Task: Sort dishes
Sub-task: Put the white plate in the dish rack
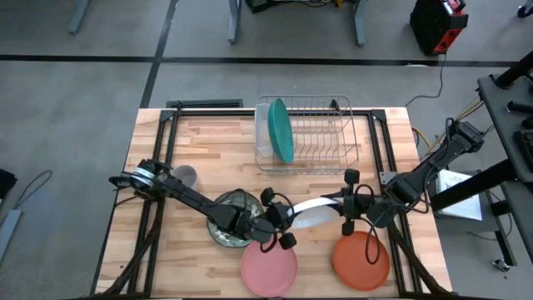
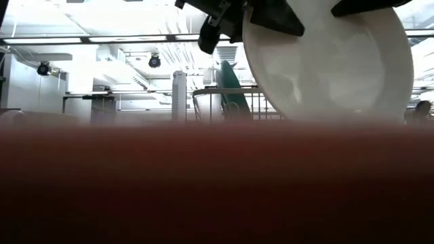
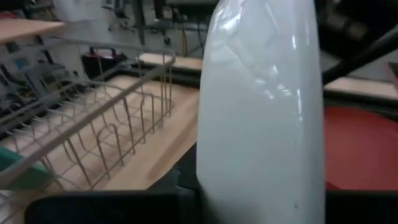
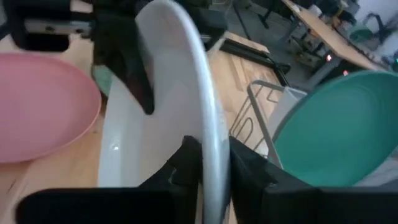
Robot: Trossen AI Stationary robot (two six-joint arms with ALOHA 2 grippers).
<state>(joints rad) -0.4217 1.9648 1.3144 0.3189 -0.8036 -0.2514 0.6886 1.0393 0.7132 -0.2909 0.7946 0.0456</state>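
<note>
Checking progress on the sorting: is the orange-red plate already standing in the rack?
No. The orange-red plate lies flat on the table, while only the teal plate stands in the rack.

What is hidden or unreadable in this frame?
- Low view: tabletop blurred out by a red blur across the lower half.
- High view: green-grey bowl mostly covered by the left arm.
- Left wrist view: white plate blocks the left gripper's jaws and what lies beyond.

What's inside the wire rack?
The teal plate stands on edge at the left end of the wire rack. A pale, see-through thing stands behind it, partly covered. The other slots look empty.
</note>
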